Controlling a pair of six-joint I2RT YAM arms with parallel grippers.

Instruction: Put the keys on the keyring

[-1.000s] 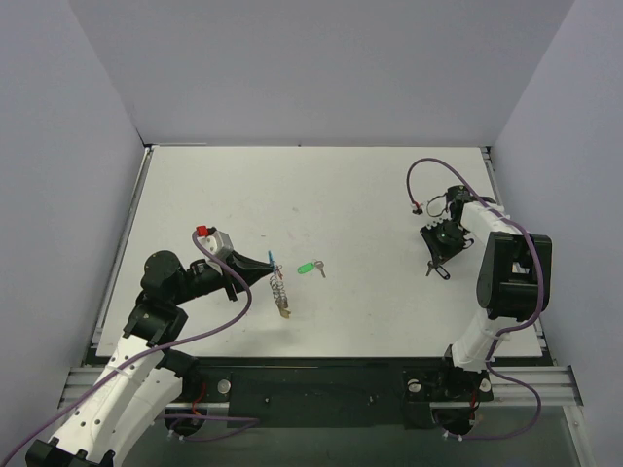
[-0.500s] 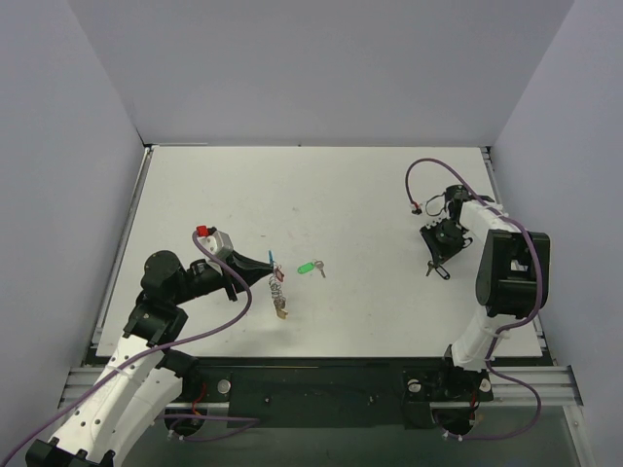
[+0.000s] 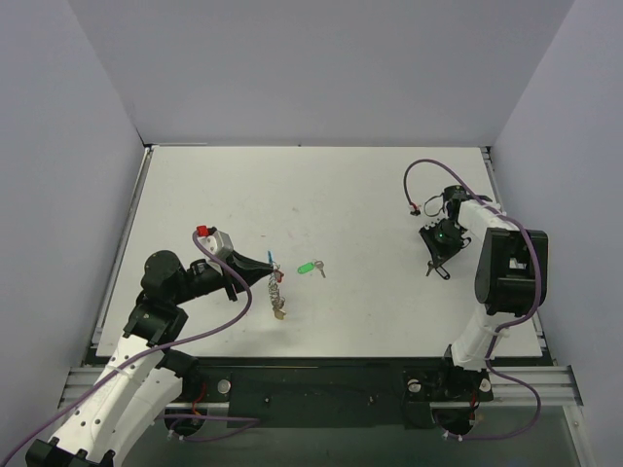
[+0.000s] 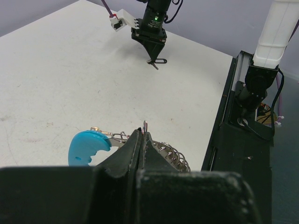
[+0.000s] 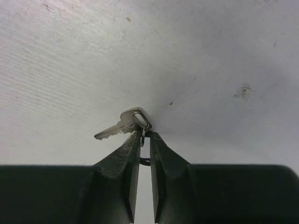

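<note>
1. The left gripper (image 4: 142,139) is pinching the keyring (image 4: 171,154), fingers (image 4: 122,157) hiding part of its coil.
2. The right gripper (image 5: 145,136) is closing on a silver key's little ring (image 5: 142,135); its tag (image 4: 160,61) is barely showing.
3. The green-tagged key (image 3: 311,267) is lying on the table (image 3: 370,195) nearby.

keyring (image 3: 276,292): we see a silvery wire coil with blue, red, yellow tags, dangling from left gripper (image 3: 270,265), front-left of worktop (image 3: 370,195) | green-tagged key (image 3: 311,267): flat, just right of it | second key (image 5: 124,125): silver, on the table between right gripper's still-open fingers near right edge, tag possibly black-rimmed
</note>
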